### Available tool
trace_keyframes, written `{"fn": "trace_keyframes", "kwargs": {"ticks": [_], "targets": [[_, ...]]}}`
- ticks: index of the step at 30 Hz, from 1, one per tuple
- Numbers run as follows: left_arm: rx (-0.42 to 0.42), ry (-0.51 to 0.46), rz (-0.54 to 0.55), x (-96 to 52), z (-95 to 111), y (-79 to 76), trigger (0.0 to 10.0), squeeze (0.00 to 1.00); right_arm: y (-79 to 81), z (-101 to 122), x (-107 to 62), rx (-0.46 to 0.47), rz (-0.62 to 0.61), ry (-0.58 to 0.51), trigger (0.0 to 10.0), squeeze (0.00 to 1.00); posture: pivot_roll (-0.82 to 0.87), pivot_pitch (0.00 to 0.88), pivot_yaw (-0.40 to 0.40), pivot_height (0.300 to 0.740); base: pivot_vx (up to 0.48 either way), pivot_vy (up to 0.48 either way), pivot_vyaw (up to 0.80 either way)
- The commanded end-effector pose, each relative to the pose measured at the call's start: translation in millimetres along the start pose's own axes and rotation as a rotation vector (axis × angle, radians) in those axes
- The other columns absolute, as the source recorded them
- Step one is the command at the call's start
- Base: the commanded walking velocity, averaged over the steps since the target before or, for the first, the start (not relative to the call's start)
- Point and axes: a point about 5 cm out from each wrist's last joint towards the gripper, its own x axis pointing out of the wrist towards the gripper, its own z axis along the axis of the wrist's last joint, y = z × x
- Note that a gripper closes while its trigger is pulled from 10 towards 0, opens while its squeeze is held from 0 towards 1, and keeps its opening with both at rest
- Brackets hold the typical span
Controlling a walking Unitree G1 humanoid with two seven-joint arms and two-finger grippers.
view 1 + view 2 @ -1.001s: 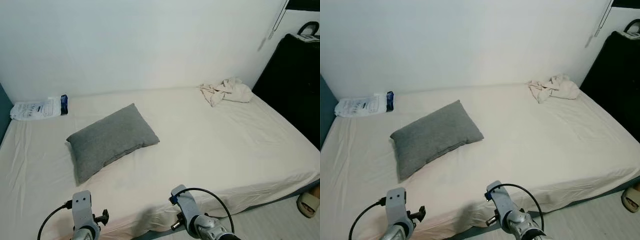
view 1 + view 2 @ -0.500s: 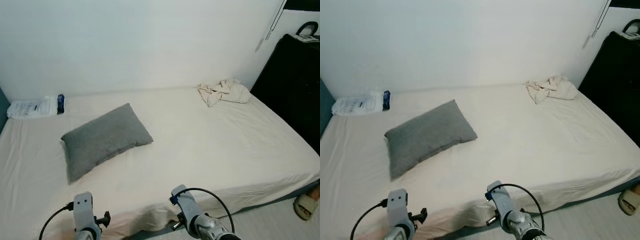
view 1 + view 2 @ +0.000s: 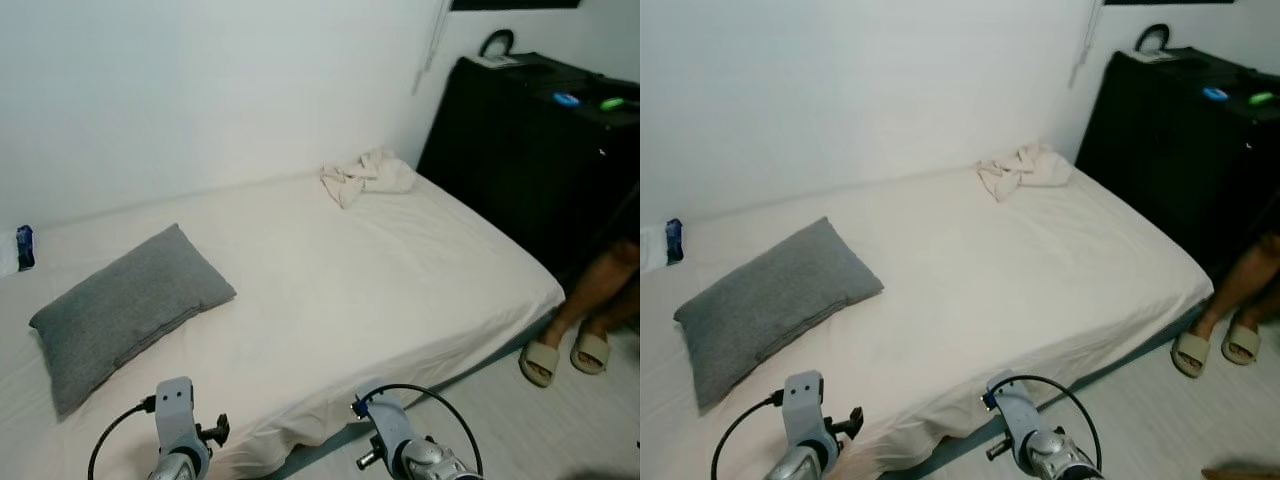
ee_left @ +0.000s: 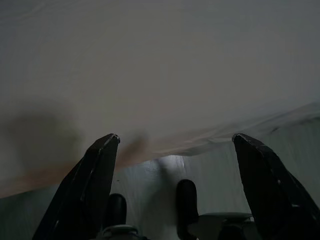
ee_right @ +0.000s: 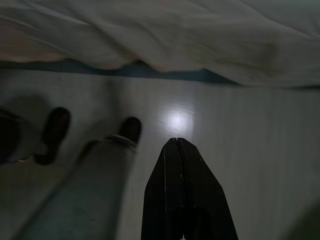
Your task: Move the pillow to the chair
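A grey pillow lies flat on the left part of a bed covered by a cream sheet. Both of my arms hang low in front of the bed's near edge, the left wrist and the right wrist at the bottom of the eye views. My left gripper is open with nothing between its fingers, pointing at the overhanging sheet and the floor. My right gripper is shut and empty, pointing down at the pale floor beside the bed.
A crumpled beige cloth lies at the bed's far corner. A tall black cabinet stands to the right. A person's legs in slippers are on the floor by the bed's right end. A blue-and-white packet sits at the far left.
The camera has swung to the right, so the pillow now sits further left in the picture, and the cabinet and the person's legs have come further into view. Both arms hang as before.
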Motion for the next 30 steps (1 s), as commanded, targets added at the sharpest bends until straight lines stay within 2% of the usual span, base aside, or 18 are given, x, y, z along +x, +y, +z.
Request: {"fn": "trace_keyframes", "kwargs": {"ticks": [1,4,6,7,9,12,14,21,30], "targets": [[0.005,-0.027,0.017,1.1,6.6,3.7,10.0,0.00,-2.0,0.9,-0.4,0.022,-0.005,-0.007,10.0,0.00,-0.02,0.048,-0.058,0.740,0.000,0.000,0.00],[0.033,-0.072,0.058,3.1,17.4,7.5,10.0,0.00,-2.2,0.6,-0.4,0.026,-0.006,-0.006,10.0,0.00,-0.02,0.049,-0.058,0.740,0.000,0.000,0.00],[0.033,-0.072,0.058,3.1,17.4,7.5,10.0,0.00,-2.2,0.6,-0.4,0.026,-0.006,-0.006,10.0,0.00,-0.02,0.049,-0.058,0.740,0.000,0.000,0.00],[0.068,-0.123,0.111,4.8,30.3,12.1,10.0,0.00,-2.2,0.4,-0.4,0.025,-0.005,-0.005,10.0,0.00,-0.02,0.050,-0.059,0.740,0.000,0.000,0.00],[0.075,-0.157,0.139,5.6,38.1,14.4,10.0,0.00,-2.2,0.4,-0.5,0.021,-0.003,-0.003,10.0,0.00,-0.02,0.051,-0.060,0.740,0.000,0.000,0.00],[0.052,-0.267,0.181,7.6,62.4,16.3,10.0,0.00,-2.2,0.6,-0.5,0.007,0.001,-0.002,10.0,0.00,-0.02,0.050,-0.063,0.740,0.000,0.000,0.00],[0.114,-0.360,0.199,8.7,83.7,11.9,10.0,0.00,-3.1,-0.2,-0.6,-0.006,-0.005,0.009,10.0,0.00,-0.02,0.049,-0.064,0.740,0.000,0.000,0.00],[0.225,-0.494,0.214,9.0,113.8,-0.7,10.0,0.00,-4.7,-1.7,-1.0,-0.001,-0.018,0.016,10.0,0.00,-0.03,0.056,-0.057,0.710,0.000,0.000,0.00],[0.312,-0.590,0.223,6.8,130.0,-9.3,10.0,0.00,-5.1,-3.1,-1.3,0.013,-0.016,0.017,10.0,0.00,-0.04,0.064,-0.054,0.670,0.000,0.000,0.00]]}}
